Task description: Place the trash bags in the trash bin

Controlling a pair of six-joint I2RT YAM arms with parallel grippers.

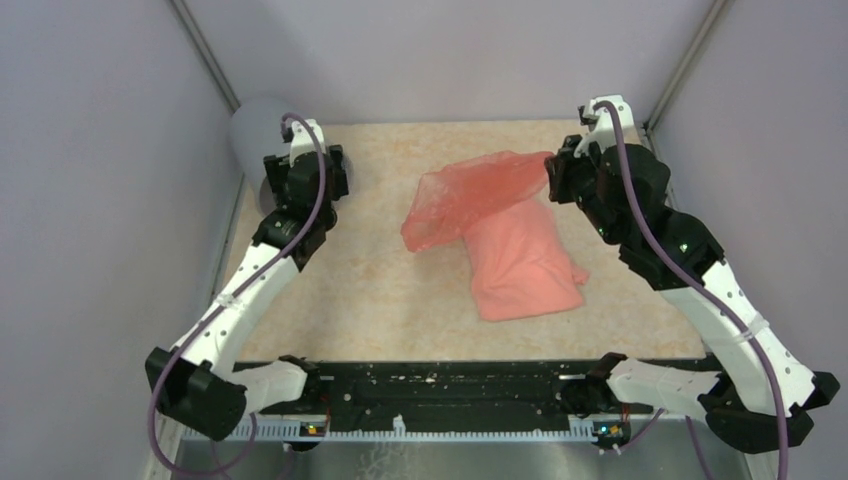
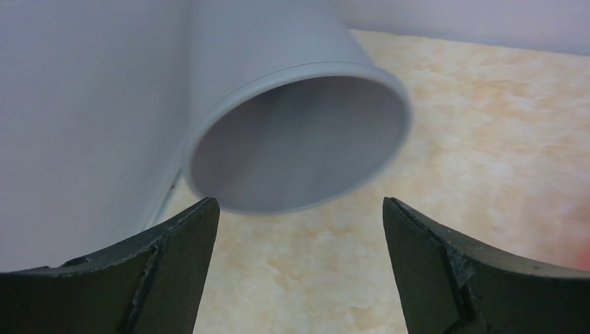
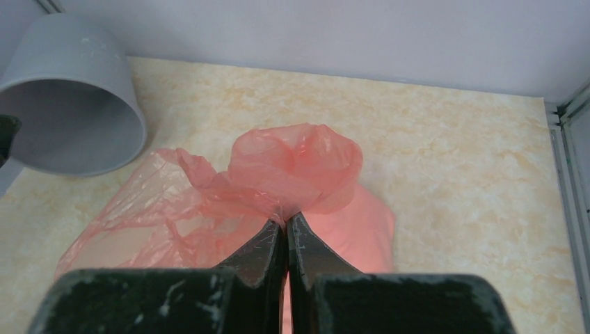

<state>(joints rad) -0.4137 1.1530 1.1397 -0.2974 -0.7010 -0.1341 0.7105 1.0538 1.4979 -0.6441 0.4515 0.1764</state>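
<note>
The grey trash bin (image 1: pixel 252 128) lies on its side at the far left corner, its mouth toward the table; it shows in the left wrist view (image 2: pixel 299 132) and the right wrist view (image 3: pixel 66 104). My left gripper (image 2: pixel 299 209) is open and empty just in front of the bin's mouth. My right gripper (image 3: pixel 286 221) is shut on a translucent orange-red trash bag (image 1: pixel 470 195), holding it lifted and bunched (image 3: pixel 278 174). A paler pink trash bag (image 1: pixel 520 265) lies flat on the table below it (image 3: pixel 362 229).
Lilac walls close in the tan table (image 1: pixel 350 290) at the back and both sides. A black rail (image 1: pixel 440 385) runs along the near edge between the arm bases.
</note>
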